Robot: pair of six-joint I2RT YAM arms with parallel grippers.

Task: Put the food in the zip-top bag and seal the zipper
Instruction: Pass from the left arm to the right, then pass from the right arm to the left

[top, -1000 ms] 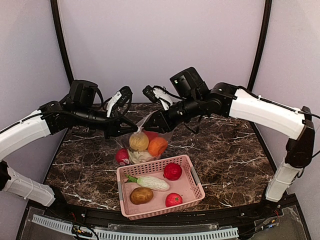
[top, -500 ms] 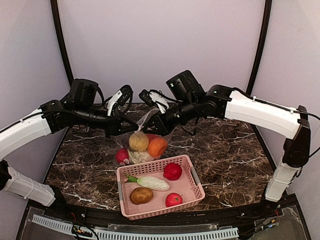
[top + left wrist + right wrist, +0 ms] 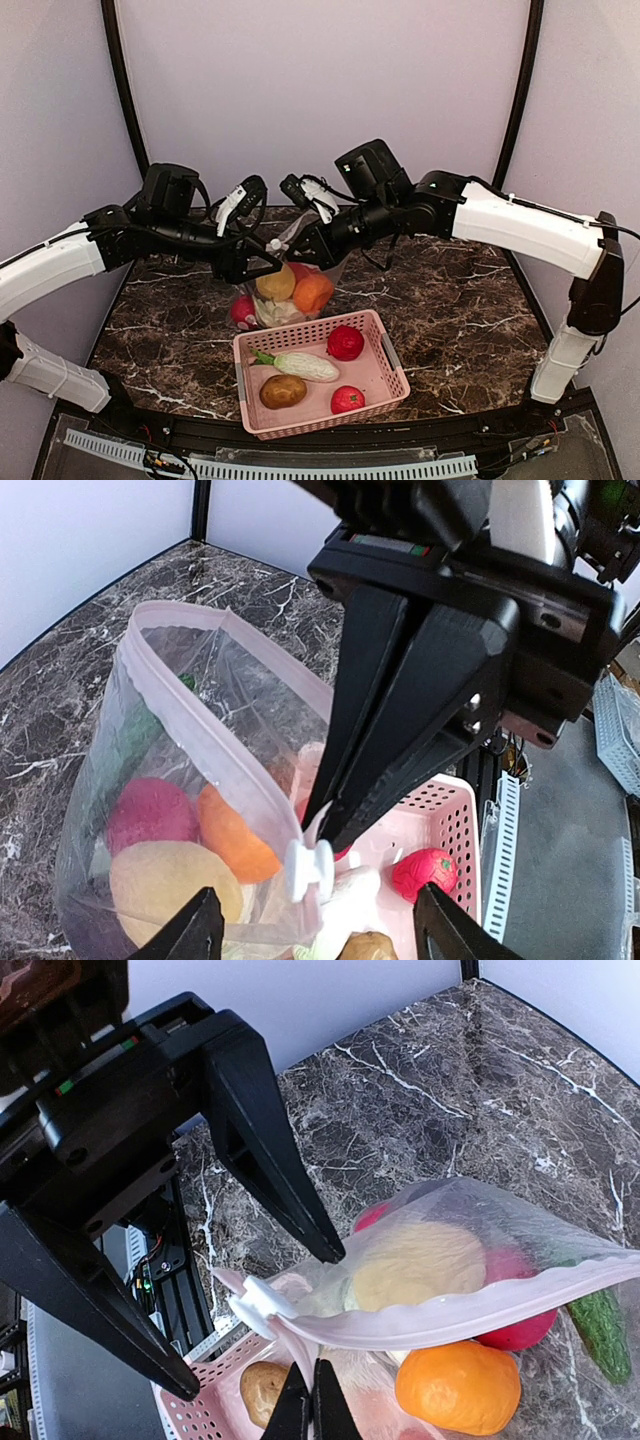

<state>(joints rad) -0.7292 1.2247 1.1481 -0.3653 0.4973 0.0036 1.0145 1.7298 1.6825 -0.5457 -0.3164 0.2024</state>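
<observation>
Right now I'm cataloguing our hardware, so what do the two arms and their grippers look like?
Both the left arm and right arm have smooth white shells with black joints and looping black cables. The left gripper and right gripper are matte black and blocky, with long wedge-shaped fingers tapering to points. Each body carries small green and red marks.

One zip-top bag (image 3: 230,680) with one white slider (image 3: 308,863) stands just far of one pink basket (image 3: 440,810) on one tabletop (image 3: 450,290); two claws meet over it, the left claw (image 3: 318,908) and the right claw (image 3: 306,1400). The basket holds four pieces: a far red ball (image 3: 345,342), a near red ball (image 3: 347,399), one brown potato (image 3: 283,391), one pale long vegetable (image 3: 300,366). The bag shows one pale yellow ball (image 3: 420,1260), one orange ball (image 3: 458,1385), one green cucumber (image 3: 598,1332) and two reddish balls, the left reddish ball (image 3: 244,312) and the far reddish ball (image 3: 520,1308); whether more lie beneath cannot be told.
</observation>
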